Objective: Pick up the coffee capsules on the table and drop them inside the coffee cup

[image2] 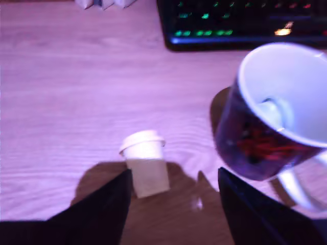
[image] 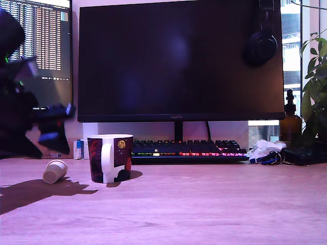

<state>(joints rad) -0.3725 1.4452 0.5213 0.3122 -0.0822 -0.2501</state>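
Wooden tabletop (image: 204, 204), monitor (image: 179, 56) and keyboard (image: 189, 149) behind.
Capsule (image2: 145, 163) on its side, rim toward keyboard; jaws apart, empty.

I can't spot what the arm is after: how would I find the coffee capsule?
Start at the big dark monitor; below it, on the table, stands a dark red mug with a white handle. To the exterior view's left of the mug lies the coffee capsule. It is the only small, pale cream tapered pod, tipped on its side.
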